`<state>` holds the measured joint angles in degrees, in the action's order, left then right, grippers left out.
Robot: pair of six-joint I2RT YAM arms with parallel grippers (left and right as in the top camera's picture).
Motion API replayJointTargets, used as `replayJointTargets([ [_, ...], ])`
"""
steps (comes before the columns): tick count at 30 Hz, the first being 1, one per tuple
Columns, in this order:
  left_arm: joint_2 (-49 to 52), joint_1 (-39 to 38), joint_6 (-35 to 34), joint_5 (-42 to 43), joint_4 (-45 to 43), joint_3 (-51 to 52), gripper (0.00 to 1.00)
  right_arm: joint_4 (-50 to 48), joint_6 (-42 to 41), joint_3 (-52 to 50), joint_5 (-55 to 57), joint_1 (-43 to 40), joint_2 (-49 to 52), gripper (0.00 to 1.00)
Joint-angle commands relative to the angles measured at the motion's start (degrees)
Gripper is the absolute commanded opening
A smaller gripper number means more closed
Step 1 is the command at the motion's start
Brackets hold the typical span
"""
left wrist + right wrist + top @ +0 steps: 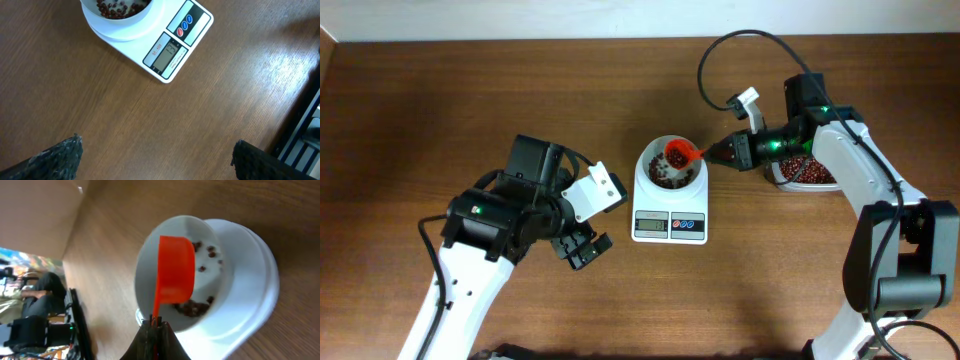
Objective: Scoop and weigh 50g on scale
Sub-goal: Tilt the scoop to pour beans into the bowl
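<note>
Where beans point(665, 176) lie, white scale point(669, 209), grey display point(651, 226)

Tabletop point(470, 100): carries the scale and the tub.
Scale point(669, 225): at the middle of the tabletop, display and buttons on its near edge.
Bowl point(150, 255): on the scale, behind the display.
Beans point(663, 178): in the bowl.
Scoop point(680, 153): cup over the bowl inside its rim, handle running right into the right jaws.
Tub point(782, 183): right of the scale, partly under the right arm point(850, 160).
Left jaws: left of the scale and nearer the front, apart from it.
</note>
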<state>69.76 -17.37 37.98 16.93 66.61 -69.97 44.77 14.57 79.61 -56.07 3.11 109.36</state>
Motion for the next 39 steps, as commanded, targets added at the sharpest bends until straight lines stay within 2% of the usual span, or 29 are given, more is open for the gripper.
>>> replayJointTargets([
  [1, -0.2, 0.3, 0.9, 0.0, -0.1, -0.5, 0.99, -0.1, 3.2, 0.4, -3.3, 0.7, 0.4, 0.04],
  [3, -0.2, 0.3, 0.9, 0.0, -0.1, -0.5, 0.99, -0.6, 5.2, 0.4, -6.5, 1.0, 0.4, 0.04],
  [4, -0.2, 0.3, 0.9, 0.0, -0.1, -0.5, 0.99, -0.9, -0.7, 0.4, -1.7, 1.1, 0.4, 0.04],
  [5, -0.2, 0.3, 0.9, 0.0, -0.1, -0.5, 0.99, 0.1, 6.3, 0.4, -6.6, 1.4, 0.4, 0.04],
  [6, -0.2, 0.3, 0.9, 0.0, -0.1, -0.5, 0.99, -0.9, -3.8, 0.4, 3.1, 1.4, 0.4, 0.04],
  [8, -0.2, 0.3, 0.9, 0.0, -0.1, -0.5, 0.99, -0.3, 4.4, 0.4, -6.4, 1.4, 0.4, 0.04],
  [9, -0.2, 0.3, 0.9, 0.0, -0.1, -0.5, 0.99, -1.7, -1.6, 0.4, -2.7, 1.4, 0.4, 0.04],
  [10, -0.2, 0.3, 0.9, 0.0, -0.1, -0.5, 0.99, -1.7, 1.6, 0.4, -6.2, 1.4, 0.4, 0.04],
  [11, -0.2, 0.3, 0.9, 0.0, -0.1, -0.5, 0.99, -2.5, -1.4, 0.4, -1.8, 1.4, 0.4, 0.04],
  [13, -0.2, 0.3, 0.9, 0.0, -0.1, -0.5, 0.99, -0.9, 0.9, 0.4, -1.8, 1.4, 0.4, 0.04],
  [14, -0.2, 0.3, 0.9, 0.0, -0.1, -0.5, 0.99, -1.4, -6.1, 0.4, 4.1, 1.4, 0.4, 0.04],
  [15, -0.2, 0.3, 0.9, 0.0, -0.1, -0.5, 0.99, 0.0, 3.2, 0.4, -7.1, 1.4, 0.4, 0.04],
  [16, -0.2, 0.3, 0.9, 0.0, -0.1, -0.5, 0.99, -1.2, 2.8, 0.4, -7.3, 1.4, 0.4, 0.04],
  [17, -0.2, 0.3, 0.9, 0.0, -0.1, -0.5, 0.99, -2.8, -7.5, 0.4, 2.9, 1.4, 0.4, 0.04],
  [20, -0.2, 0.3, 0.9, 0.0, -0.1, -0.5, 0.99, -2.8, -7.4, 0.4, 2.6, 1.4, 0.4, 0.04],
  [21, -0.2, 0.3, 0.9, 0.0, -0.1, -0.5, 0.99, -3.2, -2.8, 0.4, -3.0, 1.4, 0.4, 0.04],
  [23, -0.2, 0.3, 0.9, 0.0, -0.1, -0.5, 0.99, -3.7, -9.8, 0.4, 5.2, 1.4, 0.4, 0.04],
  [25, -0.2, 0.3, 0.9, 0.0, -0.1, -0.5, 0.99, -3.5, -8.9, 0.4, 2.7, 1.4, 0.4, 0.04],
  [26, -0.2, 0.3, 0.9, 0.0, -0.1, -0.5, 0.99, -3.7, -2.5, 0.4, -5.5, 1.4, 0.4, 0.04],
  [27, -0.2, 0.3, 0.9, 0.0, -0.1, -0.5, 0.99, -4.3, -7.5, 0.4, 0.2, 1.4, 0.4, 0.04],
  [29, -0.2, 0.3, 0.9, 0.0, -0.1, -0.5, 0.99, -4.1, -4.8, 0.4, -3.1, 1.4, 0.4, 0.04],
  [30, -0.2, 0.3, 0.9, 0.0, -0.1, -0.5, 0.99, -4.1, -8.2, 0.4, 0.6, 1.3, 0.4, 0.04],
  [31, -0.2, 0.3, 0.9, 0.0, -0.1, -0.5, 0.99, -2.7, -3.4, 0.4, -2.8, 1.4, 0.4, 0.04],
  [32, -0.2, 0.3, 0.9, 0.0, -0.1, -0.5, 0.99, -3.0, -6.7, 0.4, 2.0, 1.4, 0.4, 0.04],
  [33, -0.2, 0.3, 0.9, 0.0, -0.1, -0.5, 0.99, -2.1, -5.2, 0.4, 0.5, 1.4, 0.4, 0.04],
  [34, -0.2, 0.3, 0.9, 0.0, -0.1, -0.5, 0.99, -1.2, 1.3, 0.4, -5.7, 1.4, 0.4, 0.04],
  [37, -0.2, 0.3, 0.9, 0.0, -0.1, -0.5, 0.99, -1.6, -5.7, 0.4, 2.3, 1.3, 0.4, 0.04],
  [38, -0.2, 0.3, 0.9, 0.0, -0.1, -0.5, 0.99, -0.6, 1.2, 0.4, -3.3, 1.5, 0.4, 0.04],
  [39, -0.2, 0.3, 0.9, 0.0, -0.1, -0.5, 0.99, -1.2, -8.7, 0.4, 6.4, 1.5, 0.4, 0.04],
])
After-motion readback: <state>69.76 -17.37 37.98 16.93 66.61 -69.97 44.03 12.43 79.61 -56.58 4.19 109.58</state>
